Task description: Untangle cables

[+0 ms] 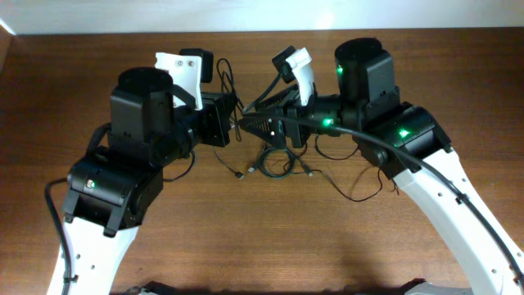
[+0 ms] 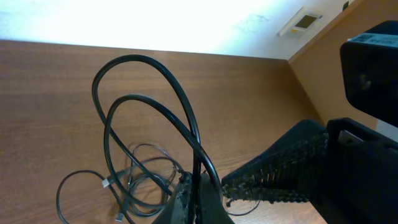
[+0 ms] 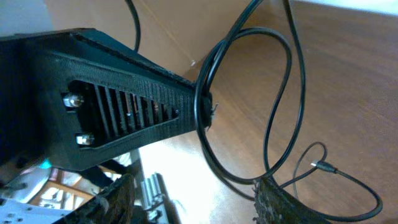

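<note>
- The cables [image 3: 201, 81] look light, limp and springy; best taken at a free strand near the bench [image 2: 50, 93] heap.
- Left fingers [image 3: 143, 109] pinch a loop; right fingers [image 3: 280, 202] are spread.

Table [image 1: 262, 238]: 2 arms come in from near left and near right, meet at centre, toward far edge. Left gripper [image 2: 194, 198] left of right gripper [image 3: 196, 200], tips just beside each other. Cables [image 1: 277, 160] heaped on table, just near side of right gripper. 2 loops [image 2: 134, 57] stand up from left gripper tip, lean toward far edge. 1 strand [image 1: 352, 198] trails right of heap, partly under right arm. Plug end [image 1: 239, 174] on table, left of heap.
</note>
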`<state>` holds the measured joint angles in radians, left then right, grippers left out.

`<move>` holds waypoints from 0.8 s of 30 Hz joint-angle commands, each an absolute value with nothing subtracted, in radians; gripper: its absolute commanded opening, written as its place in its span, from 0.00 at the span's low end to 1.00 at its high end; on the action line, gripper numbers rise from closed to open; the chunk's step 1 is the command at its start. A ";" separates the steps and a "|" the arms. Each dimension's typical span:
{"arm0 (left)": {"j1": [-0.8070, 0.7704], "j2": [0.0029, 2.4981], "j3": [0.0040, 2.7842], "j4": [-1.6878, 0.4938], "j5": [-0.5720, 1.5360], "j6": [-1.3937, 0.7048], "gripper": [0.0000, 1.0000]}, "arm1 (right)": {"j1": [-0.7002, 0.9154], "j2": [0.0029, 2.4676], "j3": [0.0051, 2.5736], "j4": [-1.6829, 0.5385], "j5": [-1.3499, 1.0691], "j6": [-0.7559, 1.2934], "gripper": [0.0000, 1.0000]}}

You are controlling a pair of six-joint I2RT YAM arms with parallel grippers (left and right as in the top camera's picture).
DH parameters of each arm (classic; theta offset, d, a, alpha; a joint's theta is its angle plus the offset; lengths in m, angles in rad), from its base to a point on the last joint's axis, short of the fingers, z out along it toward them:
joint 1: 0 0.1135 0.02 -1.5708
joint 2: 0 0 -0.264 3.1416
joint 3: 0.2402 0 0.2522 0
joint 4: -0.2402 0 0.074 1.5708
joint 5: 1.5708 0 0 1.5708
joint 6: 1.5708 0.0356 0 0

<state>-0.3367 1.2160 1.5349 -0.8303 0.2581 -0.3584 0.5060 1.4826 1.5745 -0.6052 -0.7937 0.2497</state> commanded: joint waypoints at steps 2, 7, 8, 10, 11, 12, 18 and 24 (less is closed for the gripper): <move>-0.338 1.212 1.554 -0.831 0.319 -0.397 0.00 | 0.512 1.466 1.589 -0.601 -0.744 0.196 0.56; -0.337 1.211 1.554 -0.829 0.400 -0.400 0.00 | 0.512 1.467 1.589 -0.603 -0.731 0.178 0.50; -0.338 1.211 1.554 -0.830 0.410 -0.400 0.00 | 0.512 1.467 1.589 -0.603 -0.719 0.178 0.48; -0.337 1.211 1.554 -0.835 0.415 -0.400 0.00 | 0.512 1.467 1.589 -0.603 -0.704 0.168 0.45; -0.337 1.211 1.554 -0.836 0.416 -0.400 0.00 | 0.512 1.467 1.589 -0.603 -0.702 0.168 0.42; -0.337 1.211 1.554 -0.838 0.416 -0.400 0.00 | 0.512 1.467 1.589 -0.603 -0.702 0.168 0.41; -0.337 1.212 1.554 -0.839 0.423 -0.400 0.00 | 0.512 1.467 1.589 -0.609 -0.694 0.161 0.24; -0.337 1.212 1.554 -0.842 0.409 -0.388 0.00 | 0.510 1.467 1.589 -0.615 -0.695 0.164 0.04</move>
